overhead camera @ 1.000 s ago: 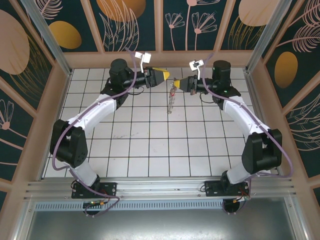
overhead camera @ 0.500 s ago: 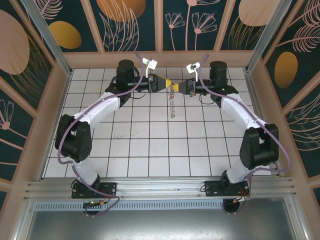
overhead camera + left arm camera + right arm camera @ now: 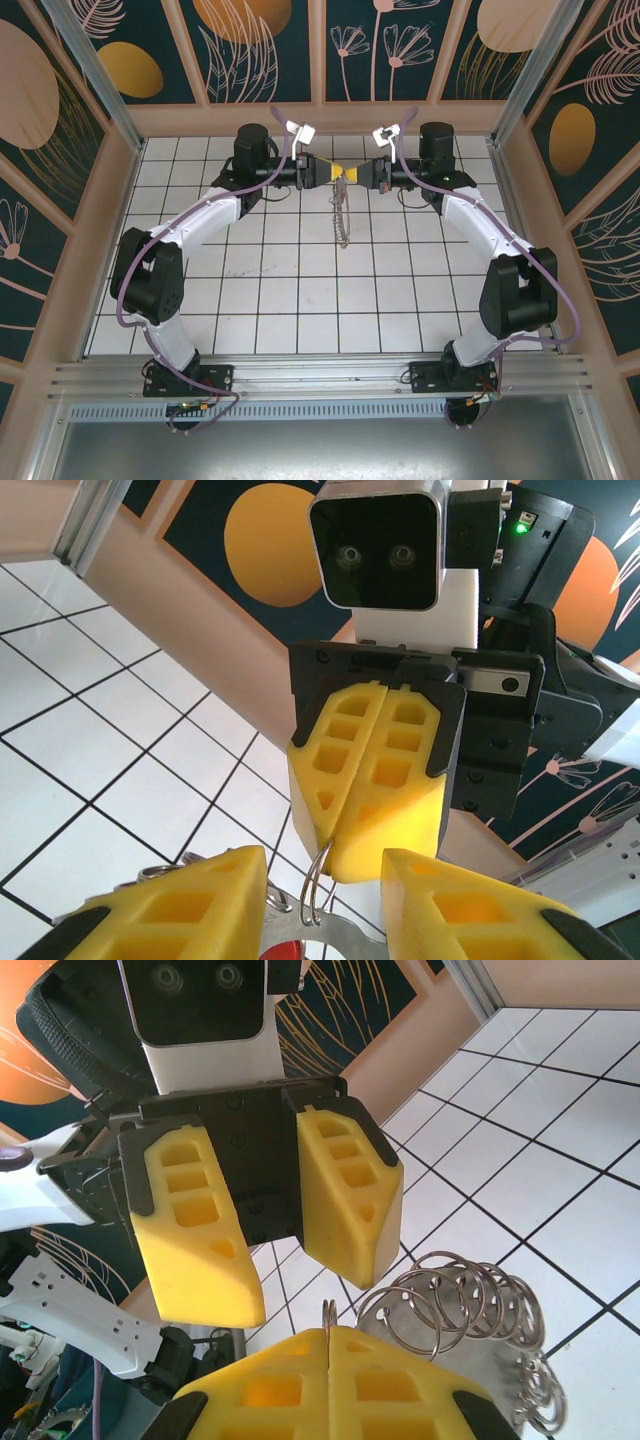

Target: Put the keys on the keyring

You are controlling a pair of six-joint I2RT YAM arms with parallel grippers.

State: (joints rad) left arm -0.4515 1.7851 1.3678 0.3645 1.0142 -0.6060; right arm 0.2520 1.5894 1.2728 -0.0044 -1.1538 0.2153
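Observation:
My right gripper is shut on the keyring, a thin metal split ring pinched between its yellow pads. From that ring a string of further silvery rings hangs down over the tiles. My left gripper faces it tip to tip. Its jaws are open, one on each side of the ring without touching it. A flat grey metal plate with a red part hangs with the rings, low between my left fingers.
Both arms reach in from the sides and meet high over the far middle of the white tiled floor. A wooden wall with painted panels runs close behind the grippers.
My left gripper has come down to meet the right gripper and its jaws have narrowed. The right gripper hardly moved, still shut on the ring, and the hanging rings swung below it.

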